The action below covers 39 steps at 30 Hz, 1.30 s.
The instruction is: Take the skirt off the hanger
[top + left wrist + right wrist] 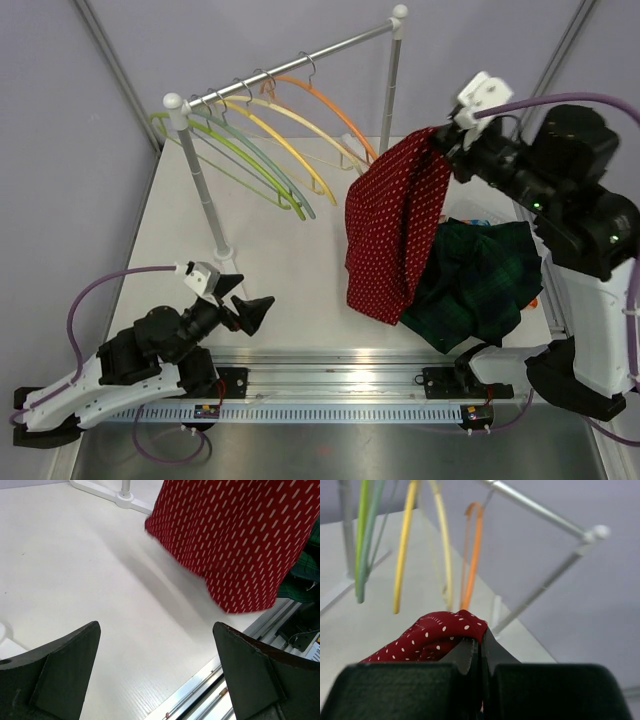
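A red skirt with white dots [395,225] hangs in the air from my right gripper [443,138], which is shut on its top edge right of the rack. In the right wrist view the red fabric [435,637] is pinched between the closed fingers [481,647]. The skirt hangs free of the hangers, its hem just above the table. The nearest hanger, the orange one [330,105], hangs empty on the rail. My left gripper [252,310] is open and empty near the table's front left; its wrist view shows the skirt's lower part [235,540] ahead.
A white rack [290,65] holds several empty green, yellow and orange hangers [265,150]. A dark green plaid garment [480,280] lies on the table under and right of the skirt. A metal rail [350,375] runs along the front edge.
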{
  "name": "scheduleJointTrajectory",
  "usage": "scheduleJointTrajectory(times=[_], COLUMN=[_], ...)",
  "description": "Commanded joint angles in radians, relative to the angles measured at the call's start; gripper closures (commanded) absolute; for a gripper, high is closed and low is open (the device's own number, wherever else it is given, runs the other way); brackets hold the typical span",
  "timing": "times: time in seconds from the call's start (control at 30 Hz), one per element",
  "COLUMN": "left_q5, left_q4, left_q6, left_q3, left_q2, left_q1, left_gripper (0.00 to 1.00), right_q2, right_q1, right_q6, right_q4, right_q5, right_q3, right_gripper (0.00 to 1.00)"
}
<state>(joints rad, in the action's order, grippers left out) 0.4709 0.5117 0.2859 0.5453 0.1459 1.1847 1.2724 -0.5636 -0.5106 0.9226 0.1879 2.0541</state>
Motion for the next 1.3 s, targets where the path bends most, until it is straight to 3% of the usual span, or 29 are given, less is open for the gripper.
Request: scheduleJointTrajectory(times=[0.0,0.13,0.33,0.6,1.13,1.27], left_q5=[0.025,0.031,0.035,0.038,0.031,0.026], left_q4=[-0.013,-0.009,-0.004,0.002,0.001,-0.002], left_q6=[0.007,0.007,0.006,0.013,0.006,0.001], left_q3=[-0.004,-0.004,-0.005,-0.005,-0.010,-0.011], left_q2=[-0.029,-0.043,-0.049,-0.058,-0.091,-0.086], left_q1=[0.003,0.003,0.003,0.003,0.003,0.004], left_gripper=[0.01,0.01,0.01,0.01,0.01,0.01], right_q2=[0.010,-0.048,-0.126,-0.238,-0.479,-0.524], right_q1=[0.077,0.154,0.232,0.241,0.309,0.346], right_q6=[0.055,0.004,-0.026,-0.155,-0.232,-0.250], right_q4=[0.018,-0.002,-0.016,-0.071,0.122,0.153], right_q5=[-0.160,-0.313,-0.403,-0.579,-0.404,-0.359], right_q3=[0.210,0.245,0.250,0.029,-0.527,-0.586], right_gripper=[1.00,1.00,1.00,1.00,1.00,1.00])
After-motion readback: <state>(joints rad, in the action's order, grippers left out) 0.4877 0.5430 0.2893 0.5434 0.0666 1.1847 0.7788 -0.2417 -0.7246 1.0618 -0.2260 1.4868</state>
